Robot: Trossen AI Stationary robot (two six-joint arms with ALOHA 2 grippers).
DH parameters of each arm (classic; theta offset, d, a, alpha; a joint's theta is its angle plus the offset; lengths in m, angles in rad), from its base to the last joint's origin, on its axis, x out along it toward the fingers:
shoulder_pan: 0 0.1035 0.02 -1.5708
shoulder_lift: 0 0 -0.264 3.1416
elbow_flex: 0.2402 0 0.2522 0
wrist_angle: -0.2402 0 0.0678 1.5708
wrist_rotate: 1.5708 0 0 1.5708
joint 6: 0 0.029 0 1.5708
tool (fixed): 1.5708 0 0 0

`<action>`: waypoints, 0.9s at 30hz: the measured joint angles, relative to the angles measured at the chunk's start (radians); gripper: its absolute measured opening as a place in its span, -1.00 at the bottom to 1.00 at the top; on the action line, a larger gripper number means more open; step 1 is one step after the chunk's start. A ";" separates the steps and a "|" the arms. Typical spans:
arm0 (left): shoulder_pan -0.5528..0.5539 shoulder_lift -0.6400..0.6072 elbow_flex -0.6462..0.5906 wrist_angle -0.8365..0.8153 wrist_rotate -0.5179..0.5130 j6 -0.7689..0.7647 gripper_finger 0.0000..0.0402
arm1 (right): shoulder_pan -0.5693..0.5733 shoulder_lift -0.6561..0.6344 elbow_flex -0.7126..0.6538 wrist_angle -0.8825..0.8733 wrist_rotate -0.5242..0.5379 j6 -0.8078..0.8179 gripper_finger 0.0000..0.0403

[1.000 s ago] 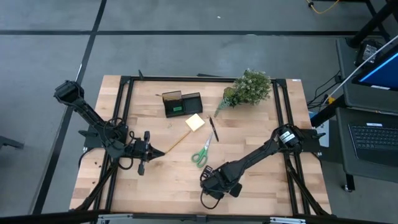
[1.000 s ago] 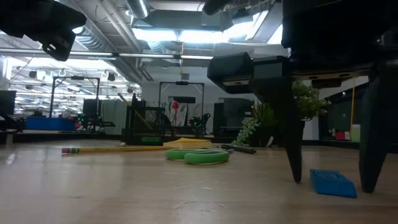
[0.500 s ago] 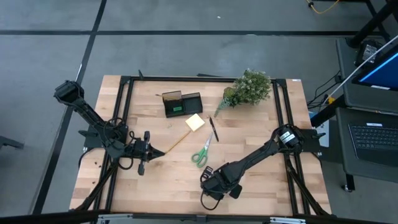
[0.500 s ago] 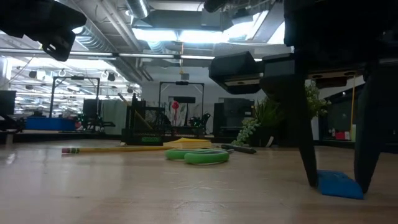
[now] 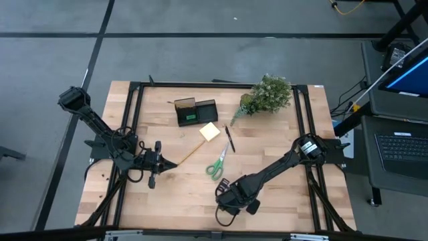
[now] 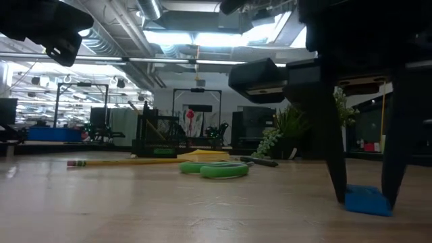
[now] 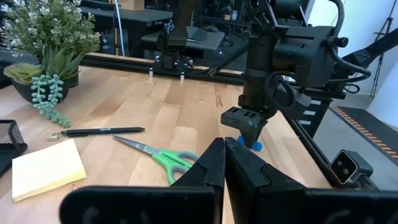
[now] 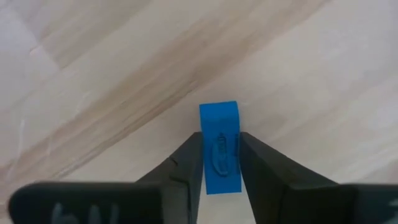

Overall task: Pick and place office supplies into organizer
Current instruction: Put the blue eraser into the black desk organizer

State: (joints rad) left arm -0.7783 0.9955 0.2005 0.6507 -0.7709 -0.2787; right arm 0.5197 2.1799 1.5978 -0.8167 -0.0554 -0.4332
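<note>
The small blue piece (image 8: 219, 124) lies flat on the wood near the table's near edge, also seen in the low view (image 6: 368, 202). My right gripper (image 8: 221, 163) (image 5: 229, 199) stands over it, pointing down, shut on it. My left gripper (image 7: 224, 155) (image 5: 174, 163) is shut and waits at the table's left, close to the wooden pencil's (image 5: 190, 151) end. Green-handled scissors (image 5: 217, 164), black pen (image 5: 229, 139) and yellow sticky-note pad (image 5: 209, 132) lie mid-table. The black organizer (image 5: 196, 111) stands farther back with a small green piece (image 5: 190, 117) inside. My right gripper pinches the small blue piece between its two fingers, one on each long side (image 8: 204, 149). The fingers (image 6: 335, 169) come from above, pointing down, and hold only at their free ends. The piece still rests flat on the table.
A bushy green plant (image 5: 267, 95) stands at the far right of the table. Black frame rails (image 5: 134, 120) run along the table's left and right sides. Bare wood lies between the scissors and the near edge.
My right gripper's fingers have drawn together from a wide gap onto the small blue piece, taking hold of it. The piece has stayed on the table.
</note>
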 joint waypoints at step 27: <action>0.000 0.024 0.000 -0.007 0.007 -0.024 -0.98 | -0.094 0.003 0.252 -0.159 0.103 0.210 -0.50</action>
State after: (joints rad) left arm -0.7780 1.0195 0.2005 0.6440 -0.7639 -0.3023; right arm 0.4257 2.1826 1.8496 -0.9753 0.0471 -0.2232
